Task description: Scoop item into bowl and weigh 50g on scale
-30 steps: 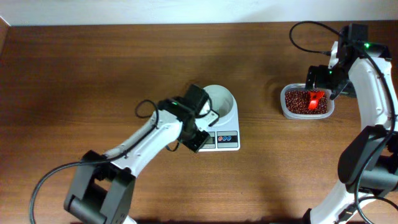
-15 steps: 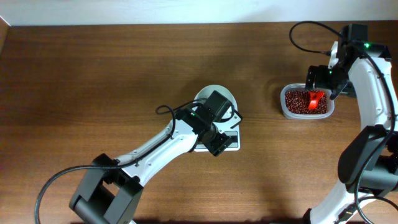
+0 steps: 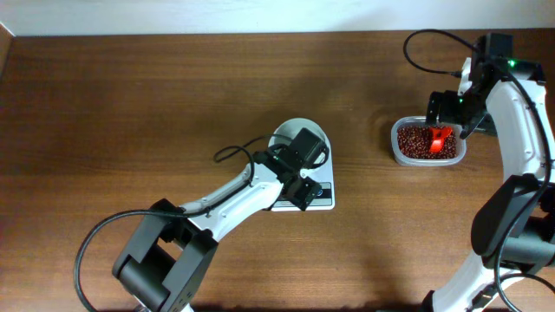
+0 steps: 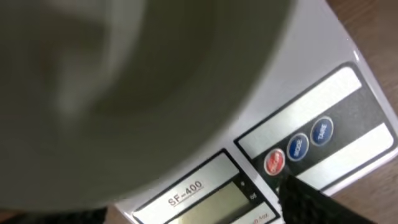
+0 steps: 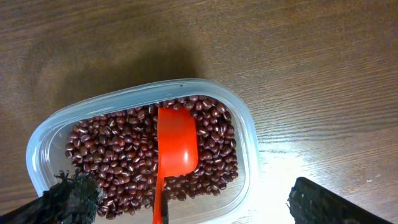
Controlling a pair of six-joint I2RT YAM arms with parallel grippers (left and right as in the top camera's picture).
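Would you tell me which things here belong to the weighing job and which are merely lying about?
Job: beans, red scoop, clear tub, white bowl, scale.
Merely there: wooden table, black cable above the right arm.

A dark brown wooden table point(image 3: 130, 104) fills nearly the whole overhead view, its grain running from side to side. Beyond the table's far edge runs a narrow pale strip point(image 3: 217, 16); whether it is wall or floor cannot be told. The right wrist view catches a bright patch of glare point(image 5: 283, 171) on the table's polished top.
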